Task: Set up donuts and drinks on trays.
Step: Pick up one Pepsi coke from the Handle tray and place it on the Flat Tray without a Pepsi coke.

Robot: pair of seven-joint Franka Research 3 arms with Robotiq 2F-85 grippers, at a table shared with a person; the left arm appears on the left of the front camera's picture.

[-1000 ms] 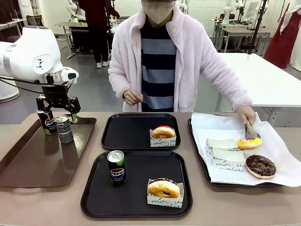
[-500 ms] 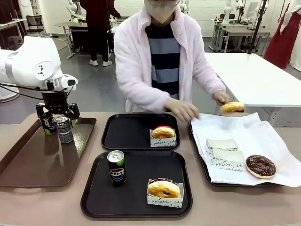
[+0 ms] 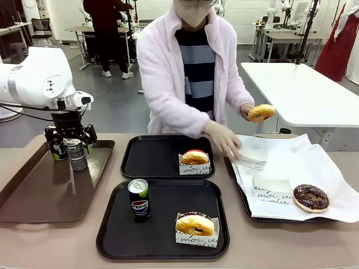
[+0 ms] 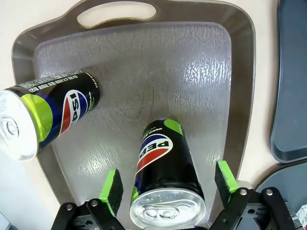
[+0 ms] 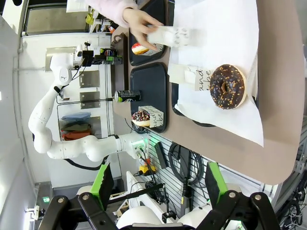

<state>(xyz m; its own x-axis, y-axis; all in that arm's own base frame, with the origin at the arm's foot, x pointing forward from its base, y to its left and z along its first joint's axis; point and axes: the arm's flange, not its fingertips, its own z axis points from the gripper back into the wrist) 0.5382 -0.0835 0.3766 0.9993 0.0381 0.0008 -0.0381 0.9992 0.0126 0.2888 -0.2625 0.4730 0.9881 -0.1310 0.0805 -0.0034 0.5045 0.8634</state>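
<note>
Brown tray (image 3: 39, 196), frame left: can (image 4: 163, 158) stands between wide left pincer (image 4: 168, 183) pads, not touching. Right pincer (image 5: 158, 184) wide too.

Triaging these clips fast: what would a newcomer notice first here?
The person holds a glazed donut up at far right, the other hand on a paper sleeve over the papered tray. At left, the left gripper straddles an upright can on the brown tray, fingers open.
</note>
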